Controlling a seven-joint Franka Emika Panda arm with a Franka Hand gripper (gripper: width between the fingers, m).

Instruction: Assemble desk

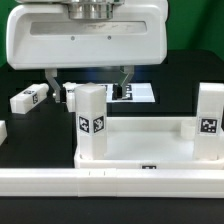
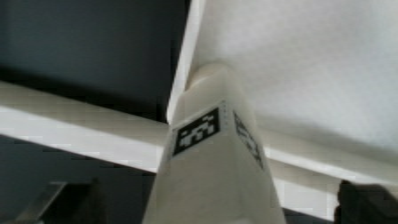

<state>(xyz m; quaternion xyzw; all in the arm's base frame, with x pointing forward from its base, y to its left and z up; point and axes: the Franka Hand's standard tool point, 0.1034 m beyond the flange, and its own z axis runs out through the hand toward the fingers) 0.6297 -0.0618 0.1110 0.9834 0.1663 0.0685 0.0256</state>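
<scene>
The white desk tabletop (image 1: 140, 150) lies tray-like at the front, its raised rim up. One white leg (image 1: 92, 120) stands upright in its corner on the exterior view's left, and a second leg (image 1: 210, 112) stands in the corner on the right. My gripper (image 1: 88, 80) hangs open over the left leg, one finger on each side. In the wrist view that tagged leg (image 2: 205, 140) runs between my dark fingers (image 2: 71, 200) with a gap on both sides, down to the tabletop (image 2: 311, 70). My gripper (image 2: 214, 208) holds nothing.
Two loose white legs lie on the black table behind, one (image 1: 30, 99) at the far left and one (image 1: 68, 95) nearer the middle. The marker board (image 1: 138, 92) lies behind the gripper. A long low white rail (image 1: 100, 182) runs along the front.
</scene>
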